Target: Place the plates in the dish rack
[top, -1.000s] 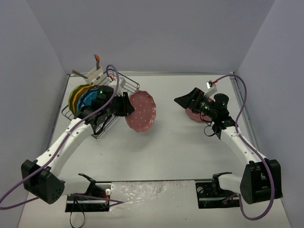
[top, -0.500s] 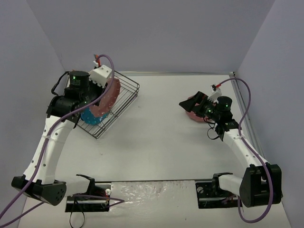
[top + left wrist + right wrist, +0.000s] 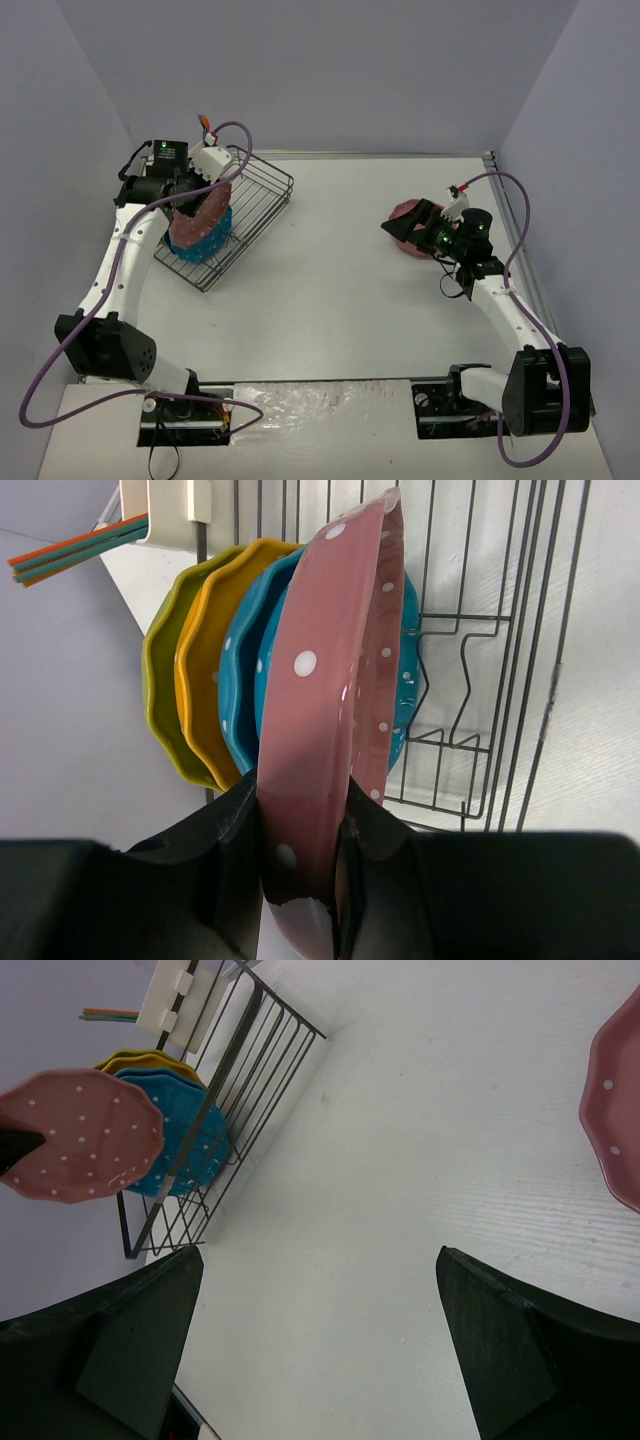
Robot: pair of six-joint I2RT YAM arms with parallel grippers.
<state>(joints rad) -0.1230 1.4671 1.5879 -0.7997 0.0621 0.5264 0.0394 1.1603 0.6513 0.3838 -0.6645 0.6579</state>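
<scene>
My left gripper [image 3: 300, 850] is shut on the rim of a pink dotted plate [image 3: 330, 680] and holds it on edge over the dish rack [image 3: 520, 630], right beside a standing teal plate [image 3: 245, 670]. An orange-yellow plate [image 3: 200, 670] and a yellow-green plate [image 3: 160, 680] stand behind it. In the top view the held plate [image 3: 198, 222] is at the left end of the rack [image 3: 262, 190]. My right gripper [image 3: 405, 225] is open and empty, over a second pink plate [image 3: 403, 208] lying on the table, whose edge shows in the right wrist view [image 3: 615, 1100].
A white utensil caddy [image 3: 212, 160] with orange and teal sticks sits at the rack's far corner. The rack's right half [image 3: 250, 1050] holds no plates. Grey walls close in on the left, back and right.
</scene>
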